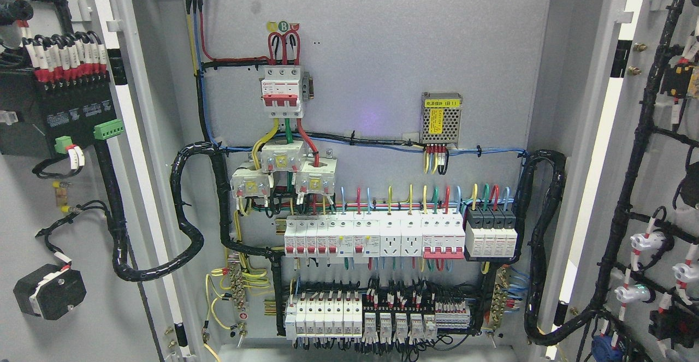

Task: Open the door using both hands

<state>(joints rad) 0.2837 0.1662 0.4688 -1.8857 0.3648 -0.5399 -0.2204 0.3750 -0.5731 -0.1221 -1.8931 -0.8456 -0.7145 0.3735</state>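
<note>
Wide open, both doors: left door (33, 187) swung out at the left edge, right door (655, 187) swung out at the right edge, inner faces turned toward the camera. Between them, a grey cabinet (546, 132) with its back panel (382, 51) fully exposed. No robot hands or arms anywhere in view, so cannot tell whether fingers are released, clenched or grasping.

Looping from the left door into the cabinet, a thick black cable bundle (185, 242); on the right, a matching bundle (540, 253) running toward the right door. Across the middle of the panel, a long row of white breakers (371, 236), with black-topped modules (491, 231) at its right end. Below that, near the bottom, a second row of small white and black terminals (377, 318). Upper centre, a white main switch (282, 92) with red levers, fed by red, yellow and green wires. Just under it, three pale blocks (281, 168) clustered together. To the right, a small perforated metal box (441, 119) with a yellow label. On the left door, a black unit (54, 111) with green plugs, and lower down a small black block (49, 291).
</note>
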